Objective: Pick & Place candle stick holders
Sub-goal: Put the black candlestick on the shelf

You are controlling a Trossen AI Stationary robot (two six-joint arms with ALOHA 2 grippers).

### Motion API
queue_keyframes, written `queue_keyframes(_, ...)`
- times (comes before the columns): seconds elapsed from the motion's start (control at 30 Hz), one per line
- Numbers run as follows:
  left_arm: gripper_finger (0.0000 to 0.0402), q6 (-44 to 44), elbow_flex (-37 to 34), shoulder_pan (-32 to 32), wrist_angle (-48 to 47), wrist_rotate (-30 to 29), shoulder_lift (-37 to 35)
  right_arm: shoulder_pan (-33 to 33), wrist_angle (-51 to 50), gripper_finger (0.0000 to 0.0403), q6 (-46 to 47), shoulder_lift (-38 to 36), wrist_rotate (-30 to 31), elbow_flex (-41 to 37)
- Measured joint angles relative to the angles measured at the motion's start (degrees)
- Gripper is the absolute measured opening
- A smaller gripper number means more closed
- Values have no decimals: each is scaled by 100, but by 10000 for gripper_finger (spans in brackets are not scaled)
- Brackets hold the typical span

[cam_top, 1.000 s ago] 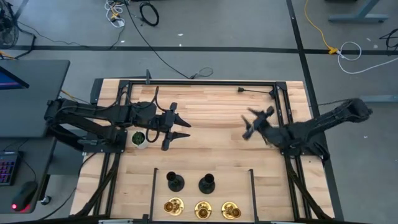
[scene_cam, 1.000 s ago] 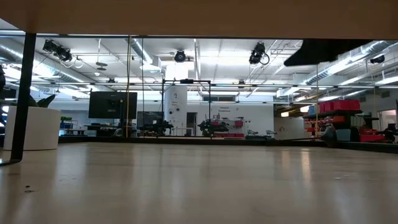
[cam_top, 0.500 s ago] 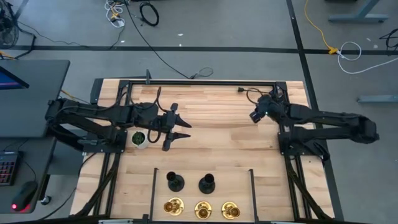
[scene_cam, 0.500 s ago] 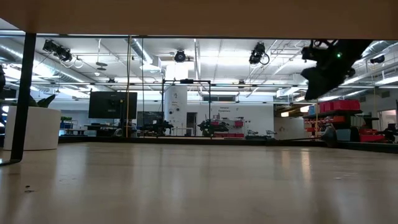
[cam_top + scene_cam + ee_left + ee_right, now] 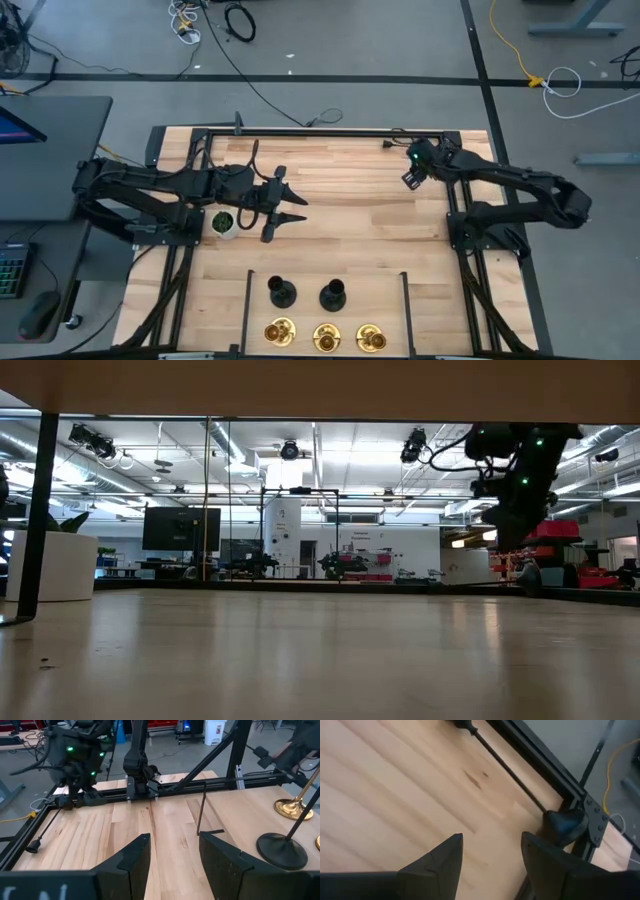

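Note:
Two black candle stick holders and three brass-gold ones stand on their bases near the table's near edge. A third black holder seems to lie on its side along the far edge, cup end toward the left and base at the far right corner. My right gripper hangs open above the table just short of that base, tipped down. My left gripper waits open and level at mid-left, nothing between its fingers.
A small white pot with a green plant stands beside my left arm. A black metal frame runs round the table. A low black rail fences the standing holders. Bare wood lies between the two grippers.
My right gripper has swung from the table's middle right toward the far right corner and tipped from nearly level to pointing steeply down, staying open. In the low view it has come down into sight at the upper right.

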Motion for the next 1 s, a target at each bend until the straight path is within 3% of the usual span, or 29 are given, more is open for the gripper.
queue_keyframes(0.33,170,2,0,0,-27,2,-1,-616,108,201,-914,1142,-6,654)
queue_keyframes(0.63,170,1,0,0,-57,2,-2,-1089,744,201,-1918,2019,4,712)
queue_keyframes(1.0,170,3,0,2,-57,3,-2,-1322,862,201,-2474,2443,-103,1024)
